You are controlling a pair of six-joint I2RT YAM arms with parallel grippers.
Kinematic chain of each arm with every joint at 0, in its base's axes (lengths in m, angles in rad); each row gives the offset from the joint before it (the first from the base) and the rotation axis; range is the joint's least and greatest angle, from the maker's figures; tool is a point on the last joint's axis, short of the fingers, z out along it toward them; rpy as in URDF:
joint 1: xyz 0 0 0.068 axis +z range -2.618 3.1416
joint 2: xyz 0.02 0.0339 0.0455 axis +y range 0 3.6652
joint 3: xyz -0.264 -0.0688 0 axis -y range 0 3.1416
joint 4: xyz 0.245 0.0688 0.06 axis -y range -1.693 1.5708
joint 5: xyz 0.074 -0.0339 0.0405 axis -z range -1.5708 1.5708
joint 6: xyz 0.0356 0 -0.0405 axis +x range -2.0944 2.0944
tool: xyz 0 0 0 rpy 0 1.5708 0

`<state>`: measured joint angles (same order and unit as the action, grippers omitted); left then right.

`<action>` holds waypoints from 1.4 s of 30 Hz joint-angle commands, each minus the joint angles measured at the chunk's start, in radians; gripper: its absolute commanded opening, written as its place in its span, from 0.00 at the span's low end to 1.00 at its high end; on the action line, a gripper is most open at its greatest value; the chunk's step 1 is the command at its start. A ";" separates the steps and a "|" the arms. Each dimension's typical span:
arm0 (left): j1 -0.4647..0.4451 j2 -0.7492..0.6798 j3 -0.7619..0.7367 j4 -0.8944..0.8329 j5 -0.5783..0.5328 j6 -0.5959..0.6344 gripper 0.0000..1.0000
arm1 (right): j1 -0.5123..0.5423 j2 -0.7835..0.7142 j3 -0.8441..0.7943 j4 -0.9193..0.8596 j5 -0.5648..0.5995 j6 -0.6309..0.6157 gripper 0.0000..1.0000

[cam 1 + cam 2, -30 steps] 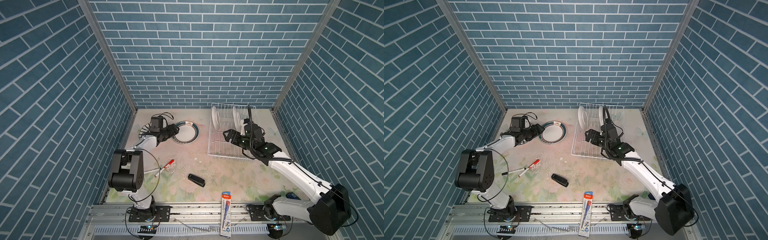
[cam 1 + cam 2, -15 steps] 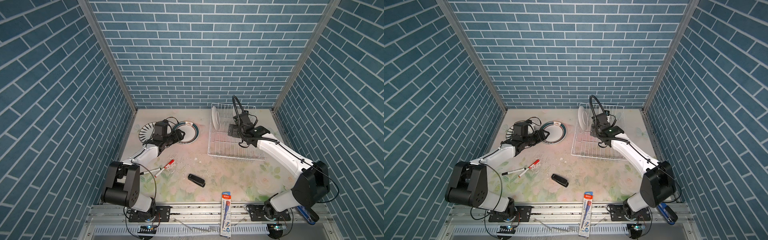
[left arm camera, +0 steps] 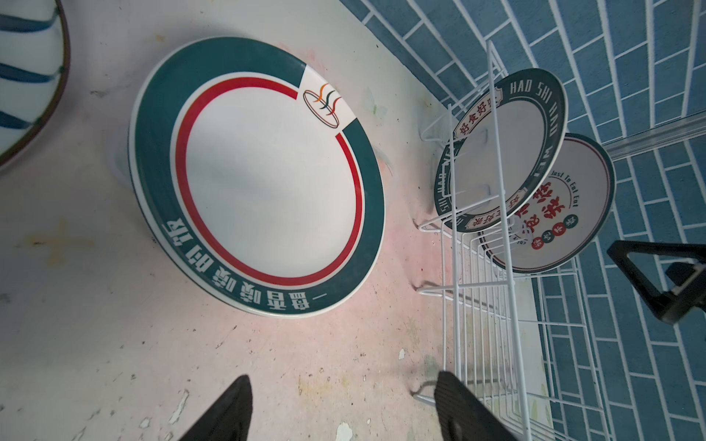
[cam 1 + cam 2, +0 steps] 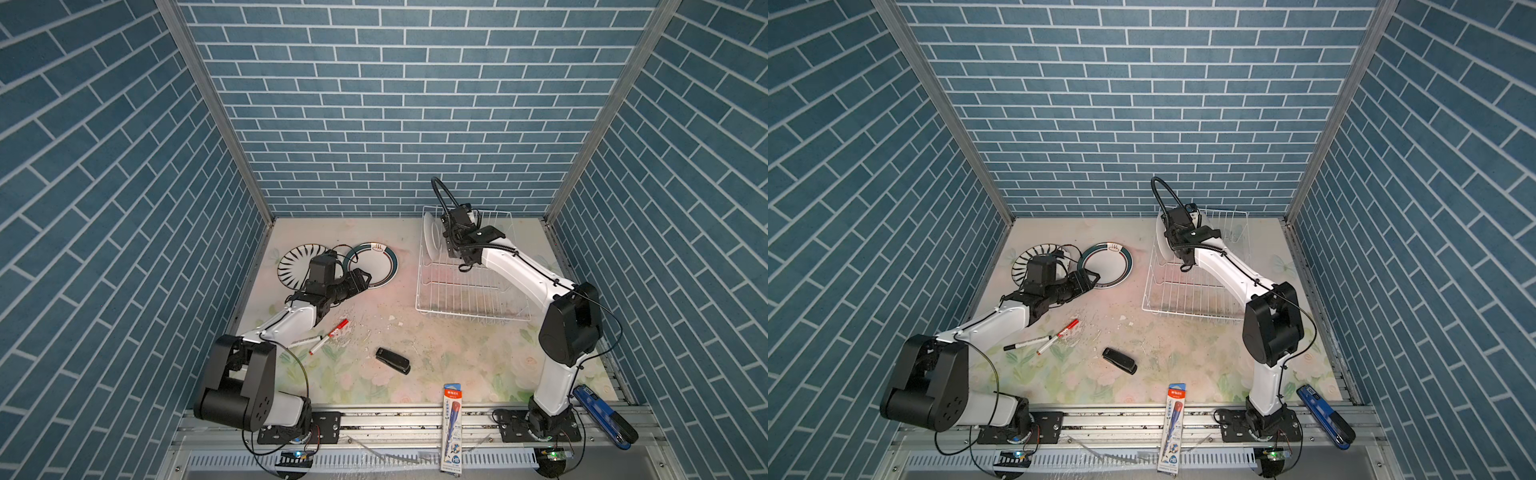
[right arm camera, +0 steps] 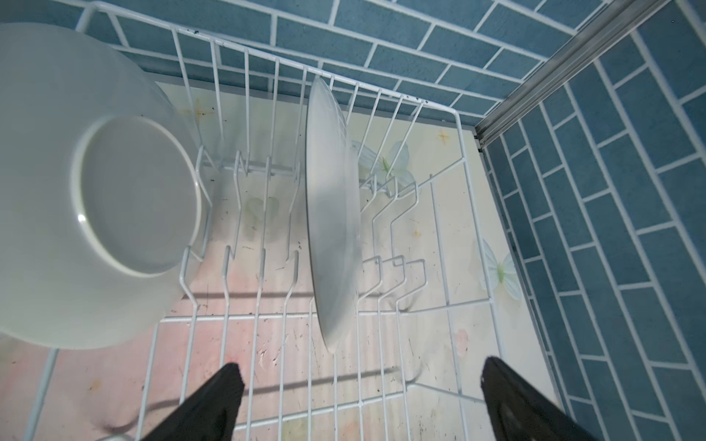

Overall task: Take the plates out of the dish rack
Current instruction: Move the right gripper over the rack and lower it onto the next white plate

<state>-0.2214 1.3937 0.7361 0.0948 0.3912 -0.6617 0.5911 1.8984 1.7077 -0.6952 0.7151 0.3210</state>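
Plate with the green rim (image 3: 256, 175) lies flat ahead of my left gripper (image 3: 344, 382), jaws apart, empty. In the dish rack (image 5: 464, 160) an edge-on plate (image 5: 334, 214) stands ahead of my right gripper (image 5: 359, 376), jaws wide. Stiff, glazed, brittle, likely slippery; I'd pinch its upper rim.

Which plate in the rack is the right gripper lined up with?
The edge-on plate, straight ahead of the open right gripper; the other plate, showing its round back, sits off to the side.
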 commanded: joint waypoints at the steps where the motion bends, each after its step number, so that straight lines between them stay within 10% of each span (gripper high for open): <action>1: -0.004 -0.032 0.005 -0.039 -0.013 0.032 0.78 | 0.005 0.055 0.074 -0.058 0.079 -0.060 0.98; 28: -0.004 -0.049 -0.003 -0.064 -0.005 0.018 0.77 | -0.029 0.284 0.275 -0.013 0.187 -0.098 0.46; 42: -0.003 -0.049 0.002 -0.072 -0.005 0.022 0.77 | -0.068 0.288 0.280 -0.004 0.137 -0.029 0.36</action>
<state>-0.2214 1.3613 0.7361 0.0364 0.3859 -0.6544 0.5308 2.1750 1.9366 -0.6987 0.8703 0.2356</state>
